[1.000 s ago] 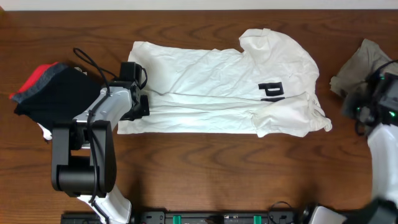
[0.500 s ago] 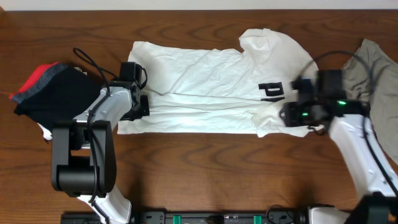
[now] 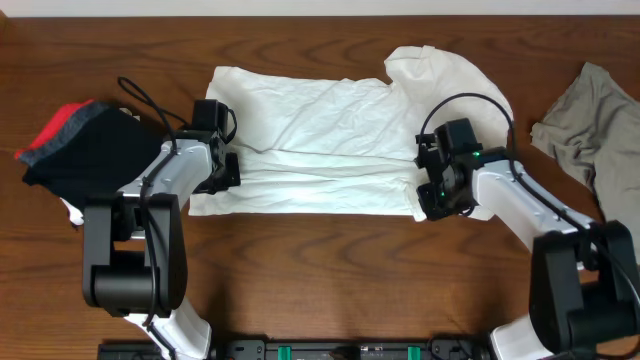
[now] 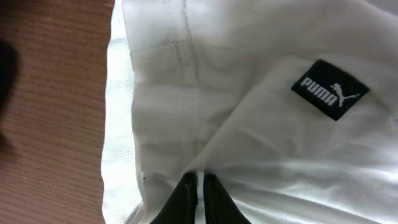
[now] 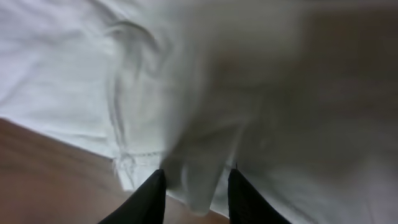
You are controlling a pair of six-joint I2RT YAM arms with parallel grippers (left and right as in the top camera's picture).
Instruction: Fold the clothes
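Observation:
The white T-shirt [image 3: 320,140] lies spread across the middle of the table, its collar end bunched at the right. My left gripper [image 3: 228,172] is at the shirt's left hem, shut on a pinch of the white fabric [image 4: 249,112] with its fingers [image 4: 186,196] almost touching. A small black PUMA label [image 4: 329,89] shows nearby. My right gripper [image 3: 432,195] is at the shirt's lower right edge. It is open [image 5: 196,186], with a loose fold of white cloth [image 5: 199,180] between its fingers. The arm hides the chest lettering.
A khaki-grey garment [image 3: 590,120] lies crumpled at the far right edge. A black garment [image 3: 85,160] with a red one [image 3: 50,128] beneath is piled at the far left, behind the left arm. Bare brown table [image 3: 330,270] runs along the front.
My right arm has swung in from the table's right edge onto the shirt's lower right part and now covers the lettering. The left arm and its grip are unchanged.

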